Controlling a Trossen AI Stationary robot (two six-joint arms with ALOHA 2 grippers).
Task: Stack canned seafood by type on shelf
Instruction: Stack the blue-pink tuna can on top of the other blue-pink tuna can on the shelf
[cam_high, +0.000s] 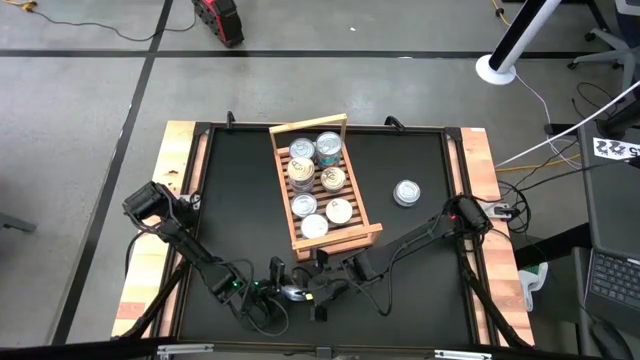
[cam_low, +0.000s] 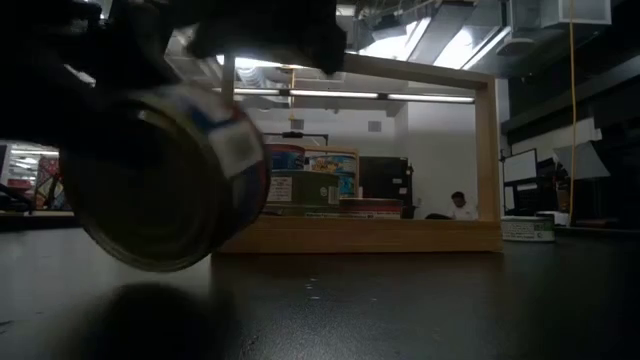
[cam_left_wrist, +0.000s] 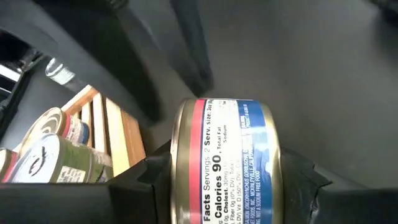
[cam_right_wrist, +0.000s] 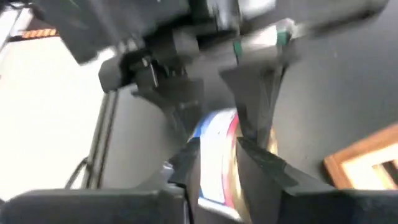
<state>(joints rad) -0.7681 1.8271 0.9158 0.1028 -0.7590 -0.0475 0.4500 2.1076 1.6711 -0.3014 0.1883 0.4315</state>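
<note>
Left wrist view, left claw (cam_left_wrist: 227, 180) gripping silver tin (cam_left_wrist: 225, 158), red-and-blue label, right claw (cam_right_wrist: 214, 165) open just beyond it.

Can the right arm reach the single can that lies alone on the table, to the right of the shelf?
Probably yes, but not yet. The lone can sits on bare table on the right arm's side, nothing around it. But the right gripper is busy at the held can with the left gripper.
</note>
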